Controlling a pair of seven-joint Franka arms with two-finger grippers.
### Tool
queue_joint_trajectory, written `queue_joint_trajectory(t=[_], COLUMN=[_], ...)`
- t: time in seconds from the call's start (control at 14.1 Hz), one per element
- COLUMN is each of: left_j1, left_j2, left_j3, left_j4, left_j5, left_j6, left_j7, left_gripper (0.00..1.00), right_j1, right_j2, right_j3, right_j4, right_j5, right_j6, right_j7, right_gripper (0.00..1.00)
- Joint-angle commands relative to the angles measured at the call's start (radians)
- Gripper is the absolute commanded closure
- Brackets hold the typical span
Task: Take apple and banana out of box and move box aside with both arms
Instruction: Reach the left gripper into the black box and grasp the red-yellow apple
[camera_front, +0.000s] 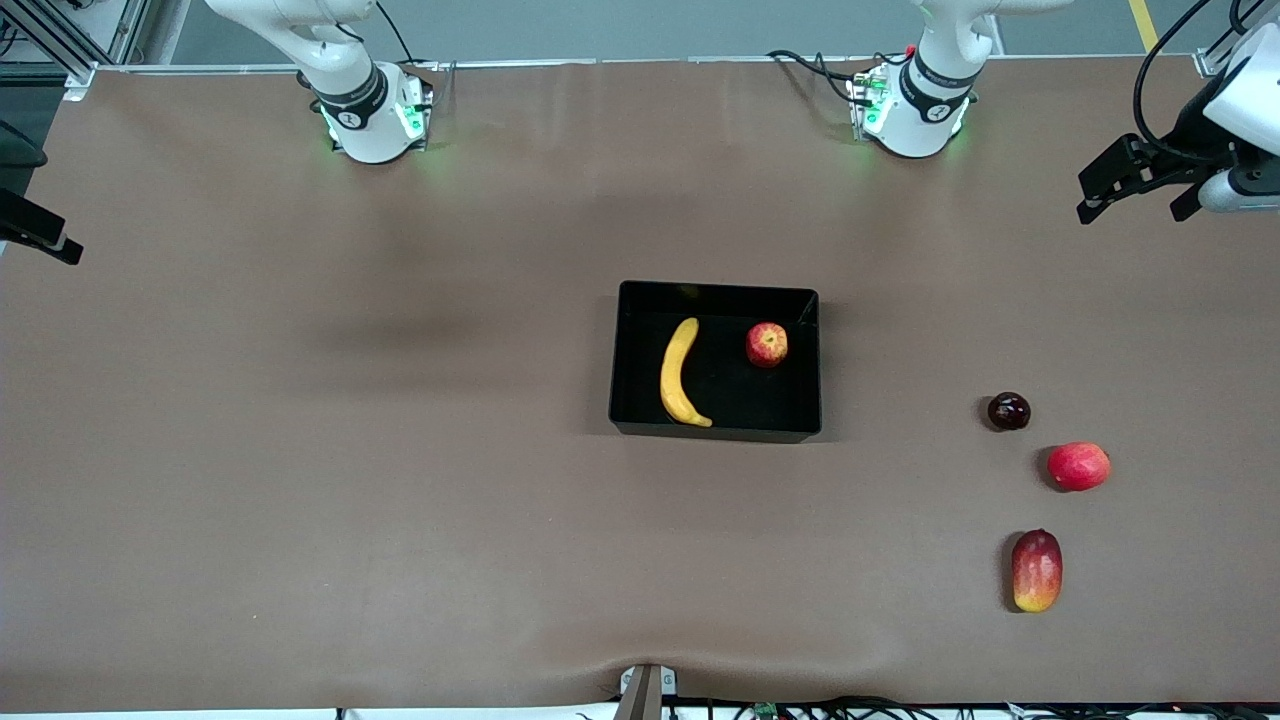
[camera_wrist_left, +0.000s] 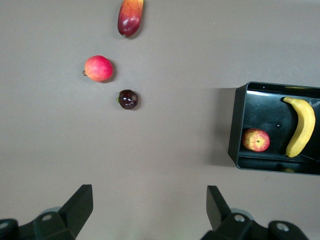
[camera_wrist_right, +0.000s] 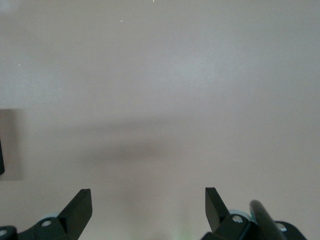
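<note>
The black box (camera_front: 715, 432) stands on the middle of the table. The yellow banana (camera_front: 679, 372) lies in it toward the right arm's end. The red apple with yellow patches (camera_front: 767, 344) lies in it toward the left arm's end. My left gripper (camera_front: 1128, 212) is open and empty, up over the table's edge at the left arm's end. Its wrist view shows the open gripper (camera_wrist_left: 149, 202), the box (camera_wrist_left: 235, 135), the banana (camera_wrist_left: 301, 125) and the apple (camera_wrist_left: 256, 140). My right gripper (camera_front: 40, 238) is partly out of view at the other end, open and empty over bare table (camera_wrist_right: 148, 202).
Three fruits lie on the table toward the left arm's end: a dark plum (camera_front: 1008, 411), a plain red round fruit (camera_front: 1078, 466) and a red-and-yellow mango (camera_front: 1036, 570), the mango nearest the front camera. The left wrist view shows the plum (camera_wrist_left: 128, 99), the red fruit (camera_wrist_left: 98, 68) and the mango (camera_wrist_left: 130, 17).
</note>
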Motion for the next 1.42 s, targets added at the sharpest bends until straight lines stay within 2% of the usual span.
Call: queue_joint_trajectory(t=[0.0,0.57,0.71,0.78,1.13,1.34], left_j1=[0.006,-0.013,-0.014,-0.011,-0.014,-0.02], left_j2=[0.008,0.044,0.08,0.1,0.215,0.266], left_j3=[-0.001,-0.015,-0.071,-0.103,-0.263,-0.352], left_j4=[0.018,0.004,-0.003,-0.009,-0.055,-0.155], left_j5=[-0.005,-0.008,-0.008,-0.008,-0.005,-0.003], left_j6=[-0.012,-0.014,-0.009,-0.006,0.121,0.317], left_j7=[0.003,0.0,-0.015,-0.034,-0.222,-0.356], left_gripper=[0.0,0.0,0.0,0.0,0.0,0.0], right_j1=[-0.018,-0.008,-0.023,-0.04,-0.04,-0.034], right_j2=[-0.017,-0.017,-0.015,-0.014,-0.012,-0.009], right_j3=[0.009,0.014,0.006,0.006,0.009,0.014], right_j4=[-0.008,0.001,-0.001,-0.001,0.002,0.019], right_j5=[0.014,0.025,0.133,0.155,0.146,0.098], right_j6=[0.007,0.009,0.013,0.012,0.01,0.004], right_j7=[-0.01,-0.014,-0.01,-0.013,-0.017,-0.017], right_gripper=[0.0,0.0,0.0,0.0,0.0,0.0])
